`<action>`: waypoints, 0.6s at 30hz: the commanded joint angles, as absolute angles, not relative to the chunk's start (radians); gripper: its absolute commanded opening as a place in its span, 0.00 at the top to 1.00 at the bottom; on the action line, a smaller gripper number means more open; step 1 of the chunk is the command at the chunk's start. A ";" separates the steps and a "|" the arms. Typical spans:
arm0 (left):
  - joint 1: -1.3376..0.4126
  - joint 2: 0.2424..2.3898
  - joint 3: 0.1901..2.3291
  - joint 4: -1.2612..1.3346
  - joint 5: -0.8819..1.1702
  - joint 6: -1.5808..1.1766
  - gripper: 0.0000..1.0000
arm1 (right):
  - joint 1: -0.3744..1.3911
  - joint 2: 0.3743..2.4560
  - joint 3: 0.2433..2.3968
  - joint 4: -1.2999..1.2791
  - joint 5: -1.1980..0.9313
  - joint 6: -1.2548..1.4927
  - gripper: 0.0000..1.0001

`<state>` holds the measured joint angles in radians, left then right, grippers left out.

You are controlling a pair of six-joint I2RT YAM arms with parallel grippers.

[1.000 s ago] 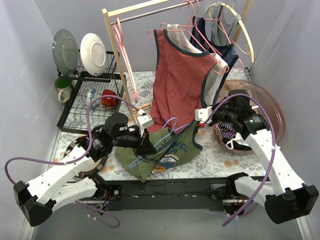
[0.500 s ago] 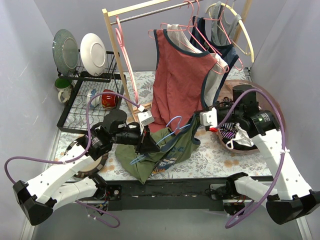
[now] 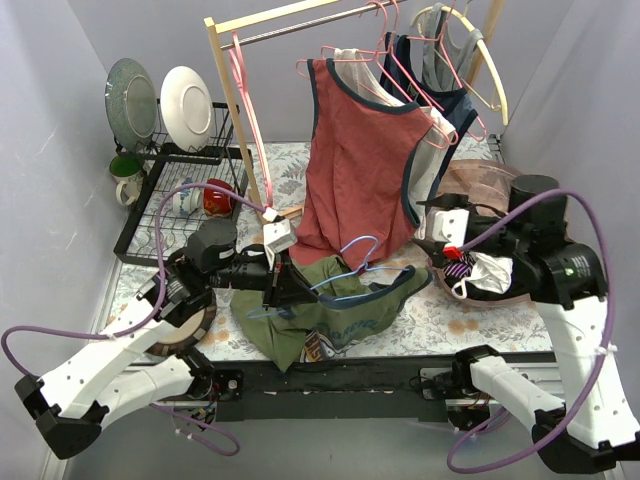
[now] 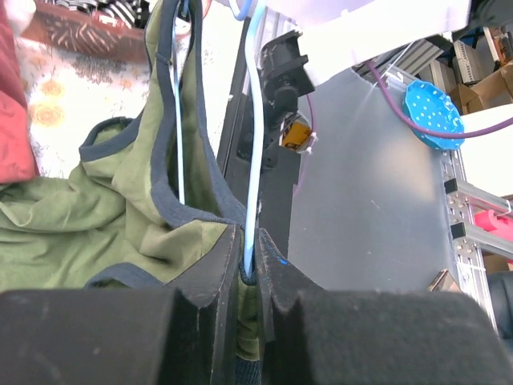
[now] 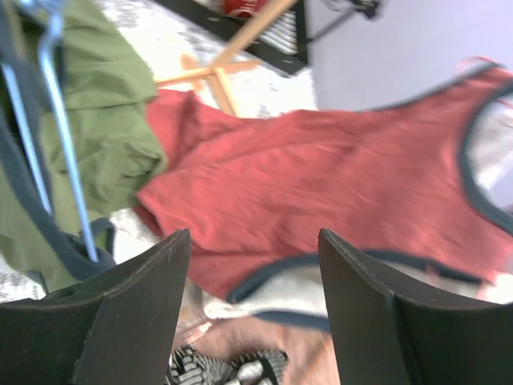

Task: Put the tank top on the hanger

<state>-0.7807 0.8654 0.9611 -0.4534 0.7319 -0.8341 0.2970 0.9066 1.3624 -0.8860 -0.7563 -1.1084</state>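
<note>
Olive tank top point(image 3: 345, 305) on hanger point(image 3: 385, 268), left arm point(image 3: 120, 350) outstretched, left fingers point(image 4: 210, 277) clamped on its wire, right fingers point(image 5: 136, 309) apart

Left arm point(image 3: 110, 360), lower left of frame: white shells, black joints. Right arm point(image 3: 585, 360), lower right: same build. Purple cable point(image 3: 560, 192) loops along each. Right gripper point(image 5: 252, 237) fingers point(image 5: 136, 313) matte black, wedge-shaped.

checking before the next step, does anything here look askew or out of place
The tank top is only partly on the hanger: a strap is draped over the wire, the rest bunched on the table. The hanger lies nearly flat, pinched by the left claw, not hung. The right claw is open, off the cloth.
</note>
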 commanded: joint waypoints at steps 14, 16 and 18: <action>-0.779 0.701 0.960 -0.362 0.707 -0.894 1.00 | 0.187 0.753 1.301 -1.270 -0.765 -1.138 0.27; -0.779 0.687 0.943 -0.339 0.716 -0.907 1.00 | 0.187 0.756 1.249 -1.267 -0.796 -1.141 0.27; -0.779 0.686 0.940 -0.336 0.729 -0.908 1.00 | 0.187 0.770 1.230 -1.249 -0.819 -1.147 0.28</action>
